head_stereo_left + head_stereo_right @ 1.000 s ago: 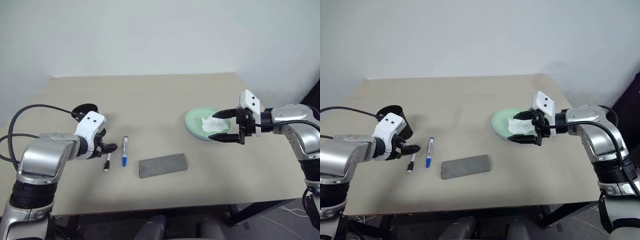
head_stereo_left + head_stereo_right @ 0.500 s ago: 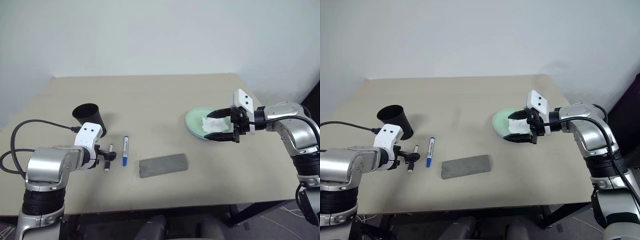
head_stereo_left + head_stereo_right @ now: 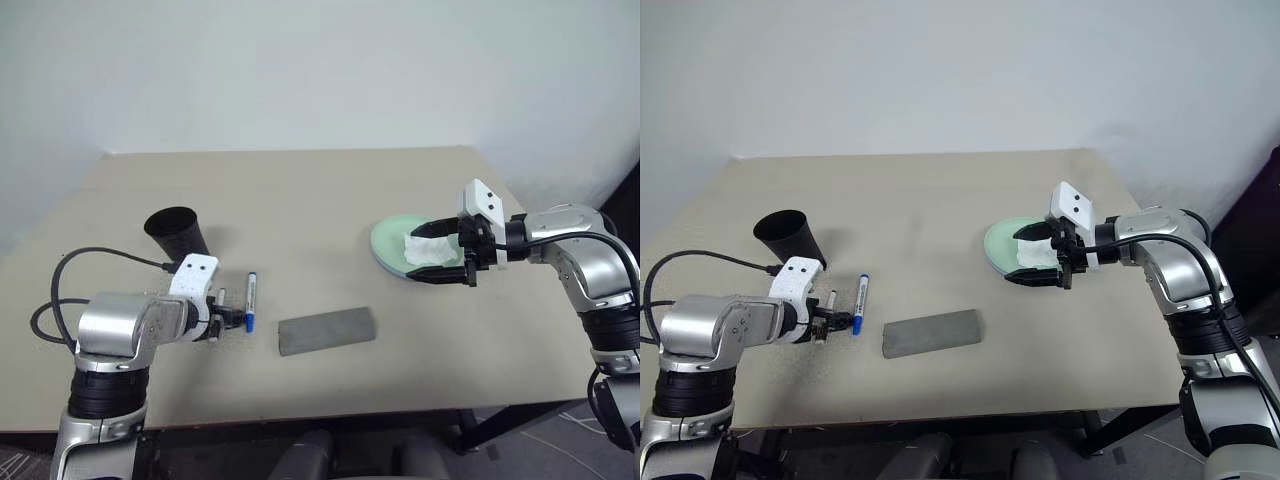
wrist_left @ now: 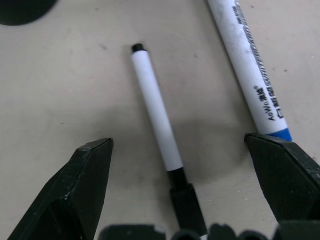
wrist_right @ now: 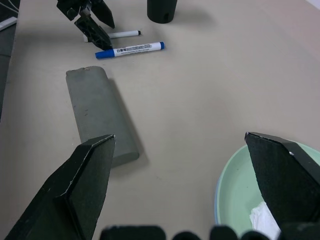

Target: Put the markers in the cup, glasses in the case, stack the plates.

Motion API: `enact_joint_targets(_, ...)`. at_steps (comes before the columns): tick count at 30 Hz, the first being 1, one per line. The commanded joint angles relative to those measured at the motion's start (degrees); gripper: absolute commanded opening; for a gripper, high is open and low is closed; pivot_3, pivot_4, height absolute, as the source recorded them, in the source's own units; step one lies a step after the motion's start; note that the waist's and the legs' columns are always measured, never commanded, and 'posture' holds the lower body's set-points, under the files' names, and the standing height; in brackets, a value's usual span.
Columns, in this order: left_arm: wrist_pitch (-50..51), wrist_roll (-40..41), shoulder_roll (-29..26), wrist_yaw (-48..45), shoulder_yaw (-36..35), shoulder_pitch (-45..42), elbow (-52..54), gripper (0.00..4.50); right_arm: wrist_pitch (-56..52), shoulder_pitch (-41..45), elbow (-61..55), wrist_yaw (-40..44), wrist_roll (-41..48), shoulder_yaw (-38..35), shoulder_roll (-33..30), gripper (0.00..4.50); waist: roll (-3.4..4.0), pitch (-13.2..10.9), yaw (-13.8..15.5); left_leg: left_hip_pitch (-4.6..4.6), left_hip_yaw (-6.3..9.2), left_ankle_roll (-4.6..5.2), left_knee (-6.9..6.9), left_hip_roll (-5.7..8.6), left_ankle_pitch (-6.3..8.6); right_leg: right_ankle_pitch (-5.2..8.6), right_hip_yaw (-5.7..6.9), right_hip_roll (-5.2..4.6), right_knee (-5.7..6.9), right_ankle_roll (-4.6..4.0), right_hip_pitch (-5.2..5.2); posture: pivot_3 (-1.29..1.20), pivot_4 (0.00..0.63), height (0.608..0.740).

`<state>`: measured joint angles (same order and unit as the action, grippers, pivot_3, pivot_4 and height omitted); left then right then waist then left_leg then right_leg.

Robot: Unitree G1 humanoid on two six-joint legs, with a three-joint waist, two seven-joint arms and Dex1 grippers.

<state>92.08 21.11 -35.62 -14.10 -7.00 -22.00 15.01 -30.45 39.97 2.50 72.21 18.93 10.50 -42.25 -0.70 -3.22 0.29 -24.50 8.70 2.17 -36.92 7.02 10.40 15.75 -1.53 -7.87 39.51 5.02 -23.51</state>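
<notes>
Straddling the slim white black-capped marker (image 4: 159,131) lying on the beige table (image 3: 330,200) just near of the black tapered cup (image 3: 178,231), the wide-open left gripper (image 4: 182,197) should centre before closing, avoiding the blue-capped marker (image 4: 248,72) beside it.

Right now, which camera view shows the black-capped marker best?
The left wrist view: the black-capped marker lies whole and close between the open fingers of the left gripper. In the head views it is tiny and partly behind that gripper. The right wrist view shows it far off, beside the blue-capped marker.
</notes>
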Motion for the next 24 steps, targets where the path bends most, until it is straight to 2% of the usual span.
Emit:
enact_joint_targets(1, 0.4, 0.9, 0.1, 1.2, 1.3, -2.0, -0.3, 4.47, 0.4, 1.1, -2.1, -0.6, 0.2, -1.6, -0.2, 4.50, 0.00, 0.0, 0.0, 0.00, 0.00, 0.00, 0.00, 0.00, 0.00, 0.00, 0.00, 0.00, 0.00, 0.00, 0.01, 0.00, 0.000, 0.683)
enact_joint_targets(4, 0.4, 1.2, 0.3, 1.7, 1.7, -2.2, -1.1, 4.47, 0.3, 0.8, -2.5, -0.9, 0.3, -1.7, -0.2, 4.50, 0.00, 0.0, 0.0, 0.00, 0.00, 0.00, 0.00, 0.01, 0.00, 0.00, 0.00, -0.01, 0.00, 0.00, 0.01, 0.00, 0.000, 0.683)
enact_joint_targets(7, 0.4, 1.5, 0.2, 2.1, 2.1, -2.1, -1.5, 3.87, 0.2, 0.6, -2.8, -1.1, 0.5, -1.7, -0.3, 4.50, 0.01, 0.0, 0.0, 0.01, 0.00, 0.00, 0.00, 0.01, 0.00, 0.00, 0.00, -0.01, 0.00, 0.00, 0.01, 0.00, 0.000, 0.683)
enact_joint_targets(18, 0.4, 3.2, -1.0, 3.3, 2.9, -1.9, -1.8, 0.19, 0.6, 0.4, -2.9, -1.4, 0.6, -1.8, -0.1, 4.50, 0.02, 0.0, 0.0, 0.01, 0.00, 0.00, 0.00, 0.00, 0.00, 0.00, -0.01, -0.01, 0.00, 0.00, 0.00, 0.00, 0.000, 0.683)
enact_joint_targets(19, 0.4, 3.4, -1.2, 3.3, 3.0, -2.0, -1.8, 0.05, 0.7, 0.4, -2.9, -1.4, 0.6, -1.8, -0.1, 4.50, 0.02, 0.0, 0.0, 0.01, 0.00, 0.00, 0.00, 0.01, 0.00, 0.00, -0.01, -0.01, 0.00, 0.00, 0.00, 0.00, 0.000, 0.683)
enact_joint_targets(24, 0.4, 2.9, -1.6, 3.1, 3.1, -2.9, -2.4, 0.05, 1.0, 0.6, -2.5, -1.5, 0.6, -1.7, 0.1, 4.50, 0.02, 0.0, 0.0, 0.01, -0.01, 0.00, 0.00, 0.01, 0.00, 0.00, -0.01, -0.01, 0.00, 0.00, 0.00, 0.00, 0.000, 0.683)
